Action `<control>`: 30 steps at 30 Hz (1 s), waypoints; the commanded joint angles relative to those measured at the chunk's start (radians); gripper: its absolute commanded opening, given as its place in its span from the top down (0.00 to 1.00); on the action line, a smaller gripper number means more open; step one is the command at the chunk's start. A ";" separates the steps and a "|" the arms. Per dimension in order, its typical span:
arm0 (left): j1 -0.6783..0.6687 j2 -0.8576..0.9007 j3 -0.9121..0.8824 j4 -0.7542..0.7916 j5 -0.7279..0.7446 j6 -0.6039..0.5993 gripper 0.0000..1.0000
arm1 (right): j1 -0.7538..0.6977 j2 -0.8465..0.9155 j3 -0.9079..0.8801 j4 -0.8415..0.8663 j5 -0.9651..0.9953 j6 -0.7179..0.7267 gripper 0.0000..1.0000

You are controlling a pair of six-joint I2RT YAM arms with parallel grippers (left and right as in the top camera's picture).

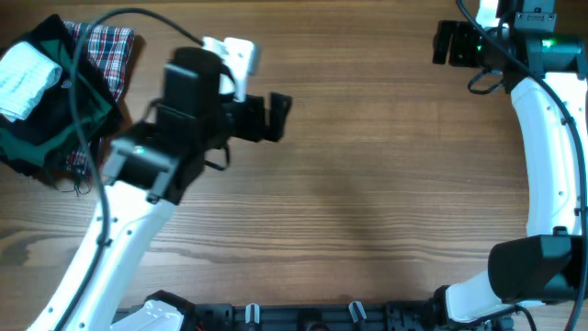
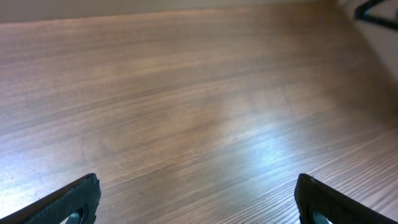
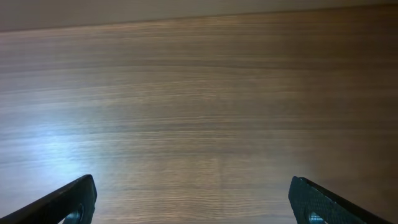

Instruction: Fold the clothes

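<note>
The clothes point(image 1: 24, 79), a small white ribbed garment, lie on top of a dark pile at the table's far left edge in the overhead view. My left gripper point(image 1: 279, 117) hangs open to the right of that pile, well clear of it, pointing toward the table's middle. In the left wrist view its fingers point(image 2: 76, 200) stand wide apart over bare wood, nothing between them. My right gripper point(image 1: 445, 43) is open at the far right corner. Its fingers point(image 3: 323, 202) also frame only wood. Neither wrist view shows the garment.
A black-and-green garment point(image 1: 37, 138) lies under the white one, with a red plaid cloth point(image 1: 112, 48) beside it at the back left. A wooden table point(image 1: 367, 184) spreads between the arms. The right arm's white links point(image 1: 551, 156) run along the right edge.
</note>
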 commanded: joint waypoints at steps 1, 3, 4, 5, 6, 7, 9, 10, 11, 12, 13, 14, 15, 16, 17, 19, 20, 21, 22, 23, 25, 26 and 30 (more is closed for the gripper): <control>-0.077 0.028 0.008 -0.001 -0.170 -0.037 0.00 | 0.000 -0.018 0.024 -0.003 0.065 0.013 0.00; -0.094 0.033 0.008 0.000 -0.173 -0.058 0.00 | 0.000 -0.018 0.024 -0.004 0.064 0.014 0.00; -0.097 0.034 0.008 0.001 -0.173 -0.069 0.00 | 0.000 -0.018 0.024 -0.004 0.065 0.014 0.00; -0.097 0.034 0.008 0.000 -0.173 -0.083 0.00 | 0.000 -0.018 0.024 -0.003 0.065 0.014 0.00; -0.097 0.034 0.008 -0.001 -0.172 -0.089 0.00 | 0.000 -0.018 0.024 -0.003 0.065 0.014 0.00; -0.097 0.034 0.008 -0.005 -0.172 -0.089 0.00 | 0.000 -0.018 0.024 -0.003 0.065 0.014 0.00; -0.097 0.034 0.008 -0.010 -0.172 -0.089 0.00 | 0.000 -0.018 0.024 -0.003 0.065 0.014 0.00; -0.097 0.034 0.008 -0.014 -0.172 -0.089 0.00 | 0.000 -0.018 0.024 -0.003 0.065 0.014 0.00; -0.097 0.034 0.008 -0.019 -0.172 -0.089 0.00 | 0.000 -0.018 0.024 -0.003 0.065 0.014 0.00; -0.097 0.034 0.008 -0.021 -0.172 -0.089 0.00 | 0.000 -0.018 0.024 -0.003 0.065 0.014 0.00; -0.097 0.034 0.008 -0.021 -0.172 -0.089 0.00 | 0.000 -0.018 0.024 -0.003 0.065 0.014 0.00; -0.097 0.034 0.008 -0.022 -0.172 -0.089 0.00 | 0.000 -0.018 0.024 -0.003 0.065 0.014 0.00; -0.097 0.035 0.008 -0.021 -0.172 -0.089 0.00 | 0.000 -0.018 0.024 -0.003 0.065 0.014 0.00; -0.097 0.035 0.008 -0.022 -0.172 -0.089 0.00 | 0.000 -0.018 0.024 -0.003 0.065 0.014 0.00; -0.097 0.035 0.008 -0.022 -0.172 -0.089 0.00 | 0.000 -0.018 0.024 -0.003 0.065 0.014 0.00; -0.097 0.035 0.008 -0.022 -0.172 -0.089 0.00 | 0.000 -0.018 0.024 -0.003 0.065 0.014 0.00; -0.097 0.035 0.008 -0.022 -0.172 -0.089 0.00 | 0.000 -0.018 0.024 -0.003 0.065 0.014 0.00; -0.097 0.035 0.008 -0.022 -0.172 -0.089 0.00 | 0.000 -0.018 0.024 -0.003 0.065 0.014 0.00; -0.097 0.035 0.008 -0.022 -0.172 -0.089 0.00 | 0.000 -0.018 0.024 -0.003 0.065 0.014 0.00; -0.097 0.035 0.008 -0.022 -0.172 -0.089 0.00 | 0.000 -0.018 0.024 -0.003 0.065 0.014 0.00; -0.097 0.035 0.008 -0.024 -0.173 -0.088 0.00 | 0.000 -0.018 0.024 -0.003 0.065 0.014 0.00; -0.096 0.035 0.008 -0.035 -0.174 -0.072 0.00 | 0.000 -0.018 0.024 -0.003 0.065 0.013 0.00; -0.095 0.035 0.008 -0.101 -0.179 0.045 0.00 | 0.000 -0.018 0.024 -0.003 0.065 0.014 0.00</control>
